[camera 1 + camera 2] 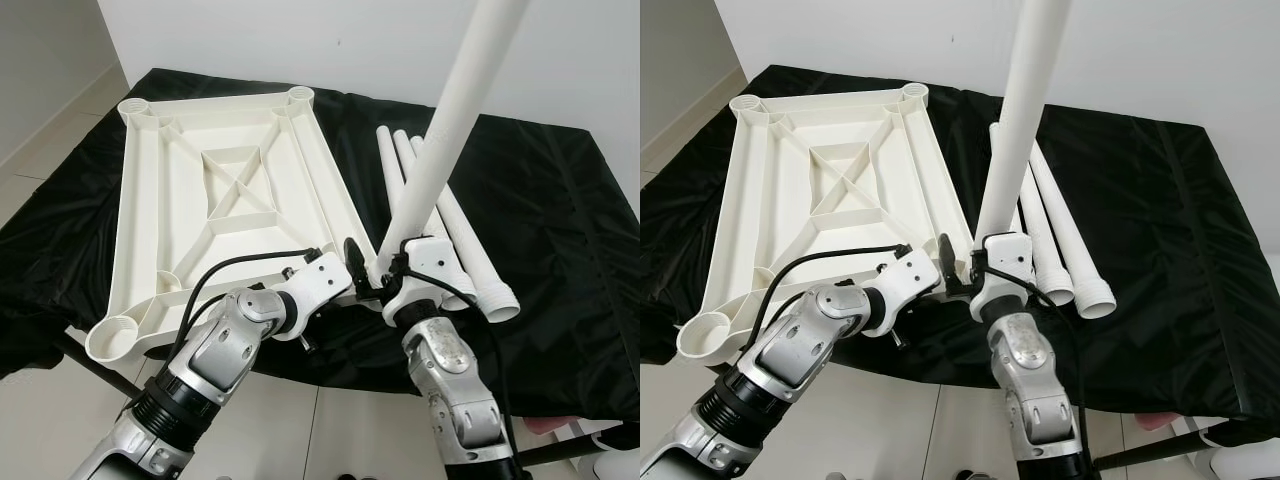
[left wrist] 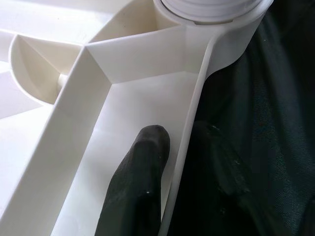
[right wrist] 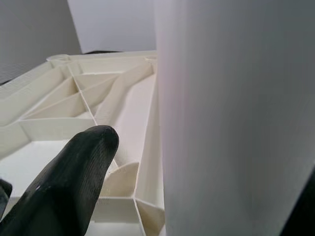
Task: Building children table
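A white table leg (image 1: 455,110) stands nearly upright at the near right corner of the upturned white tabletop (image 1: 190,200), its long axis running from that corner socket up out of the top of the head views, tilted a little to the robot's right in the left eye view. Its lower end sits in the round corner socket (image 2: 216,19), as the left wrist view shows. The tabletop lies ribbed underside up on a black cloth (image 1: 560,220), its long sides running away from the robot, with open round sockets at the other three corners.

The right gripper (image 1: 392,272) is at the base of the leg, its fingers open around the tube; in the right wrist view one black finger (image 3: 69,187) lies just beside the white shaft. The right arm rises from below with the forearm nearly vertical and the wrist bent toward the leg.

The left gripper (image 1: 352,262) reaches in from the left, just beside the same corner, pinching the tabletop's thin right rim: one finger (image 2: 140,187) rests inside the rim, the other outside against the cloth. The left forearm slants up from the lower left, elbow low.

Three more table legs (image 1: 450,220) lie side by side on the cloth to the right of the tabletop, long axes pointing away from the robot, threaded ends nearest it
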Controlling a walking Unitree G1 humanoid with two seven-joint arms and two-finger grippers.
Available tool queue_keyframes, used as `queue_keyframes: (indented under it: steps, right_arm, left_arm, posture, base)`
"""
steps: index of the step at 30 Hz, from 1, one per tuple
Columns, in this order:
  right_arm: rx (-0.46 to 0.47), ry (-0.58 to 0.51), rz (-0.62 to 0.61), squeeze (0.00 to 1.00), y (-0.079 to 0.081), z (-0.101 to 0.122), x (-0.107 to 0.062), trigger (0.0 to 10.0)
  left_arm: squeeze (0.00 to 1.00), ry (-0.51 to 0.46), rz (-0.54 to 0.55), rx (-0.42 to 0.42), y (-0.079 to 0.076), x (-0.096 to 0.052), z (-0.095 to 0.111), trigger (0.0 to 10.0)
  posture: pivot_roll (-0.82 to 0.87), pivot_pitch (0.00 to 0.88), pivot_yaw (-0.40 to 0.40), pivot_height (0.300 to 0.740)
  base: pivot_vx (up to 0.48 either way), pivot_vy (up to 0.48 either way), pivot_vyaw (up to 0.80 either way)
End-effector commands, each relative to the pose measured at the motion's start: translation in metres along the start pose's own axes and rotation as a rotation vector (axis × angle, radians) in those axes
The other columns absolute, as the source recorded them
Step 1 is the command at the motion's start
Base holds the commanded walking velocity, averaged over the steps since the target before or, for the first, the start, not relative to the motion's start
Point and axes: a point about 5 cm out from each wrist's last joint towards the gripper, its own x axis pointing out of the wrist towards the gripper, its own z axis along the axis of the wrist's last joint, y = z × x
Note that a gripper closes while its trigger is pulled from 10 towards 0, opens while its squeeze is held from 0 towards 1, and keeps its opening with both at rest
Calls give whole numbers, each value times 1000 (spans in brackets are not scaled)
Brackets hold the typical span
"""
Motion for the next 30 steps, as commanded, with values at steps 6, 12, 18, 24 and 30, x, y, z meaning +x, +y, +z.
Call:
queue_keyframes:
  steps: [6, 12, 18, 24, 30]
  right_arm:
    - [5, 58, 199, 0, -16, -2, -1, 10000]
    - [-8, 70, 330, 0, -32, 3, 0, 10000]
    - [-43, 102, 456, 0, -46, 1, 4, 10000]
    - [-58, 143, 508, 0, -59, -2, 10, 10000]
    - [-73, 164, 547, 0, -69, -5, 19, 6000]
  left_arm:
    - [0, -5, -38, 8, -8, 4, -1, 10000]
    - [0, -3, -34, 7, -6, 4, -2, 10000]
    - [0, -5, -32, 5, -5, 5, -1, 10000]
    - [0, -3, -30, 7, -5, 4, -2, 10000]
    - [0, -1, -29, 10, -3, 4, -2, 10000]
  posture:
    - [-102, 140, -1, 740]
    - [-107, 146, 0, 740]
    - [-110, 147, 2, 740]
    - [-106, 144, 6, 740]
    - [-100, 142, 10, 740]
  base:
    - [0, 0, 0]
    - [0, 0, 0]
    - [0, 0, 0]
    - [0, 0, 0]
    - [0, 0, 0]
